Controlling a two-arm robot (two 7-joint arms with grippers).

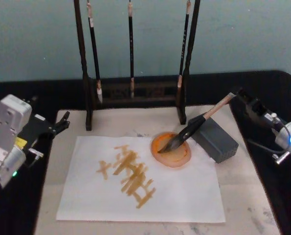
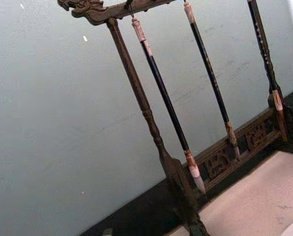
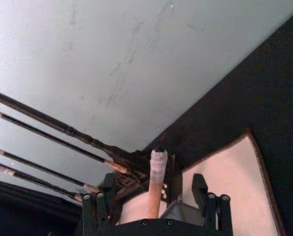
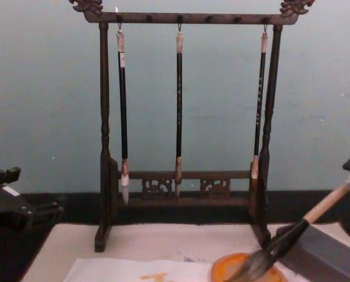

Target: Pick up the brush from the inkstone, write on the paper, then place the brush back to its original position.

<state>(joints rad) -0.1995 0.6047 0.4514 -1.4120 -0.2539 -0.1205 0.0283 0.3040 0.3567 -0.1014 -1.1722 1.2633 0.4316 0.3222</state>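
The brush [image 1: 194,126] lies tilted, its black lower section resting on the grey inkstone block [image 1: 214,139] and its dark bristles in the orange dish [image 1: 172,149]. My right gripper [image 1: 239,95] is at the tan upper end of the handle. In the right wrist view the brush [image 3: 156,177] runs between the fingers [image 3: 211,204], which stand open with a gap on each side. The chest view shows the brush [image 4: 304,226] slanting up towards the right edge. The paper [image 1: 184,196] lies flat with orange-yellow strokes. My left gripper [image 1: 63,122] is parked, open, at the mat's far left corner.
A dark wooden rack [image 1: 135,93] with three thin hanging brushes stands at the back of the cream felt mat [image 1: 248,196]. Its right post [image 1: 183,98] is close to the dish and the brush. Black table surface surrounds the mat.
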